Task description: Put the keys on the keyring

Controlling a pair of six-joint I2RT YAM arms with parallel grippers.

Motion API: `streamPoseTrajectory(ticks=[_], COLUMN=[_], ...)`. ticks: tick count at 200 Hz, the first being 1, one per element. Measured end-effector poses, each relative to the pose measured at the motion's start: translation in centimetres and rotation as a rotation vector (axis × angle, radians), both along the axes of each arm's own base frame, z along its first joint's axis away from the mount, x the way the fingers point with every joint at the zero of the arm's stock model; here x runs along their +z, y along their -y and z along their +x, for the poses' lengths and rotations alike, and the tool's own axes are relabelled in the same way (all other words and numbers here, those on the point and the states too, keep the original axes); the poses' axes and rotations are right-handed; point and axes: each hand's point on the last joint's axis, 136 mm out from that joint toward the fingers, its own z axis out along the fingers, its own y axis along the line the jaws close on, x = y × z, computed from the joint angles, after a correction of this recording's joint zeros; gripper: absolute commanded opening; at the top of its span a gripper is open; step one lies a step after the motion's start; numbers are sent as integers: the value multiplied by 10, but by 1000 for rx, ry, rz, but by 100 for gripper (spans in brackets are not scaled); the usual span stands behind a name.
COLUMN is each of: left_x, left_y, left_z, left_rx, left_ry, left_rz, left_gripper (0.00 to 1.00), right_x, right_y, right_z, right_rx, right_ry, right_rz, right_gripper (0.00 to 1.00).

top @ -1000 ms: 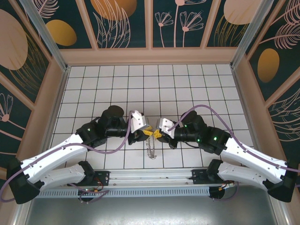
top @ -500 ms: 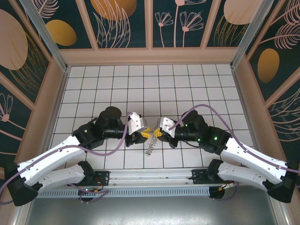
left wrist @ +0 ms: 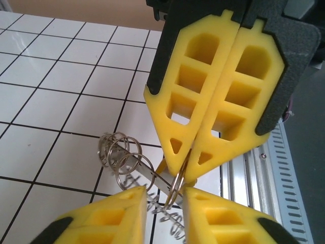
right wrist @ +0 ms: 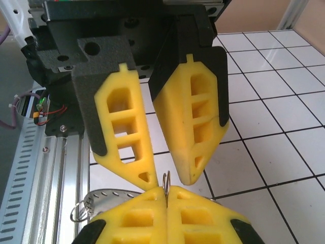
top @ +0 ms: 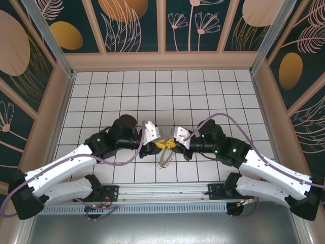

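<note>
While the right hand [top: 171, 145] pinches the keyring [top: 164, 160], the left hand [top: 159, 145] is partly open around it; key [left wrist: 162, 165] seemingly not yet threaded.

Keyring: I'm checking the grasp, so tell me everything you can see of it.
The keyring is a cluster of thin silvery wire loops with a spring-like coil and a flat metal piece among them. One loop is pinched between the right gripper's shut tips; the rest hangs tilted below, over the tiled table. It runs between the left gripper's open fingers; whether they touch it is unclear.
</note>
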Motion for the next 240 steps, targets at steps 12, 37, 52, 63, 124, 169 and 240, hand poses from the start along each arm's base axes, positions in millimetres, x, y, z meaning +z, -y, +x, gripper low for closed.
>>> streamPoseTrajectory(ticks=[12, 37, 52, 63, 124, 169, 240], left_x=[-1, -1, 1, 3, 15, 17, 20], left_y=[1, 1, 1, -1, -5, -6, -8], left_z=[0, 0, 0, -1, -1, 0, -1], left_rx=[-2, -5, -5, -3, 18, 32, 34], left_ry=[0, 1, 8, 17, 53, 60, 71], left_rz=[0, 2, -4, -14, -72, -81, -94], left_gripper=[9, 0, 0, 0, 0, 0, 0], right_x=[0, 1, 2, 4, 19, 21, 17], right_y=[0, 1, 1, 1, 1, 4, 3], right_z=[0, 2, 2, 2, 2, 2, 8], right_rx=[0, -8, -9, -8, -22, -35, -69], right_ry=[1, 2, 4, 8, 16, 3, -12], right_rz=[1, 2, 5, 13, 70, 83, 70], right_gripper=[0, 0, 0, 0, 21, 21, 23])
